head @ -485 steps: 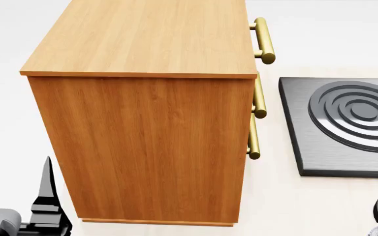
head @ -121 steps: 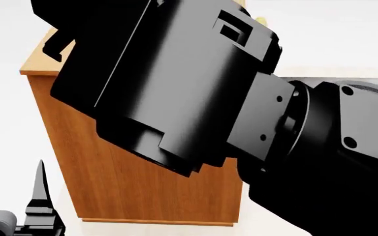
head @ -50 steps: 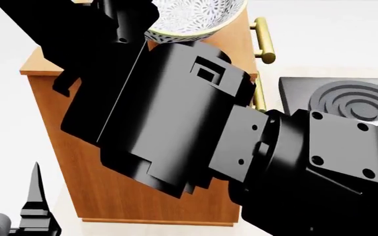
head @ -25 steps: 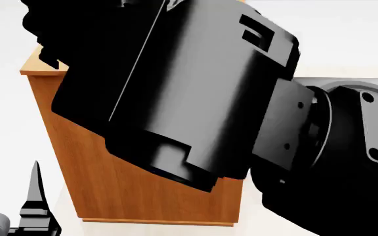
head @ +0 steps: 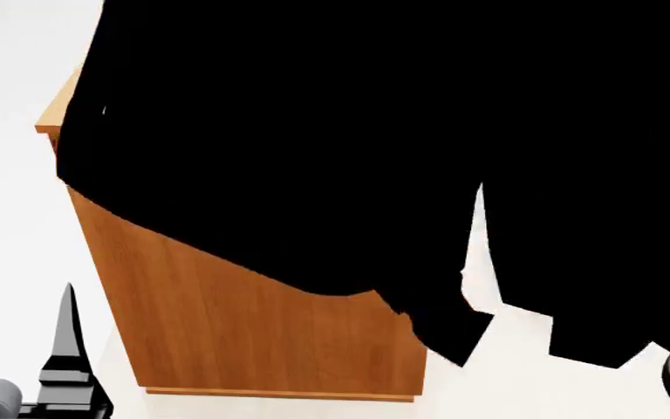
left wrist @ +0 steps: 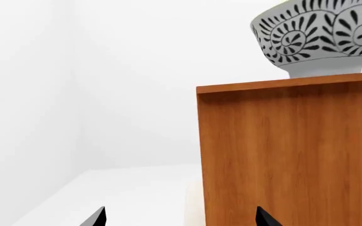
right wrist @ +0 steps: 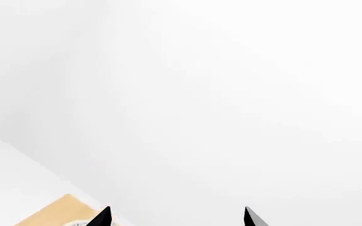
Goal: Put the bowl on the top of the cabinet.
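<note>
Plain white walls point(left wrist: 105, 70) meet at a faint corner, evenly lit — no shadows of note. Below lies a pale, cream-white floor point(left wrist: 124, 193) — smooth and unmarked.

The right arm point(head: 347, 148) now blocks more of the head view.

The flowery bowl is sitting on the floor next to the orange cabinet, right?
Not quite. The bowl isn't on the floor; it is sitting on top of the cabinet, near its edge. The left wrist view shows this. The bowl is flowery and the cabinet orange, as you said.
</note>
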Robot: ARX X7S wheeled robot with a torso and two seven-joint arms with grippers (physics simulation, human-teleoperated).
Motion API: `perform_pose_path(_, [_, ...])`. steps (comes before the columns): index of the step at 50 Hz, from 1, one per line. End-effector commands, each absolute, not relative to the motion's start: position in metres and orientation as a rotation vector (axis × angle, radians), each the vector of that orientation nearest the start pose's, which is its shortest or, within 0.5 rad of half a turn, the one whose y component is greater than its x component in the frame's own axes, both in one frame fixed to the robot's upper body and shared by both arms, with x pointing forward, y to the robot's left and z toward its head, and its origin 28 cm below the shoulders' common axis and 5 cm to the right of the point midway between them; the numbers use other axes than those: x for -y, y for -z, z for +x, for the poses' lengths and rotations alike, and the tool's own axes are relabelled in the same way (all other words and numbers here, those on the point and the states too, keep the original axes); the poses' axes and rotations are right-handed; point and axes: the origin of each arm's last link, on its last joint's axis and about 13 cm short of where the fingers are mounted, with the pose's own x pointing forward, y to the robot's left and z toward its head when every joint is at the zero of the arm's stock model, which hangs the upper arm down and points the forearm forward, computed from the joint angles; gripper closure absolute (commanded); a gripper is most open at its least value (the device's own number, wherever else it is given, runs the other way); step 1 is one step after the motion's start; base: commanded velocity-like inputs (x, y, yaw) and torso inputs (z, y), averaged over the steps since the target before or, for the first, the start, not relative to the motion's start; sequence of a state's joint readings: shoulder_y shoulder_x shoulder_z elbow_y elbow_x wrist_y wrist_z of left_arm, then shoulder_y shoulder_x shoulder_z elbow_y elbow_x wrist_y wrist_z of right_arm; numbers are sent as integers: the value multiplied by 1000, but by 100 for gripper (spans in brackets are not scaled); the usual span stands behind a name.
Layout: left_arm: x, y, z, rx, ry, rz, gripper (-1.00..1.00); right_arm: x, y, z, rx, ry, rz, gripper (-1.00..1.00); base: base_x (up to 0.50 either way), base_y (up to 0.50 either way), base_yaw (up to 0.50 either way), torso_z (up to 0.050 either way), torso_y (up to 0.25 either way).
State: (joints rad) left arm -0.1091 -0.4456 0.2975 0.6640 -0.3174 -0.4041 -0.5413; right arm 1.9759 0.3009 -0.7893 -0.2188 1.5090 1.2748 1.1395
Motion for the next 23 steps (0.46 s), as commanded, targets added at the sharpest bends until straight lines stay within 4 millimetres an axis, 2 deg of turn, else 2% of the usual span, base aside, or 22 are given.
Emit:
perform_pose_path(1, [-208, -130, 196, 247, -52, 89, -100, 50, -444, 175, 534, 50, -509, -100, 0, 0, 0, 0, 0])
perform_pose_path(6, [-209, -130, 196, 247, -50, 87, -100, 71, -431, 156, 570, 75, -501, -100, 0, 0, 0, 0, 0])
perform_pose_path(10, [-210, -130, 196, 248, -54, 87, -100, 90, -403, 145, 590, 116, -494, -100, 0, 0, 0, 0, 0])
perform_pose_path(11, [-210, -131, 197, 248, -57, 87, -100, 97, -391, 143, 588, 122, -493, -100, 0, 0, 0, 0, 0])
perform_pose_path(17, [-211, -131, 198, 249, -65, 93, -100, 116, -352, 142, 573, 174, -473, -100, 0, 0, 0, 0, 0])
perform_pose_path(20, [-211, -131, 200, 248, -67, 94, -100, 120, -340, 141, 558, 171, -460, -100, 0, 0, 0, 0, 0])
perform_pose_path(23, [-211, -131, 199, 248, -66, 94, -100, 123, -318, 144, 524, 177, -471, -100, 0, 0, 0, 0, 0])
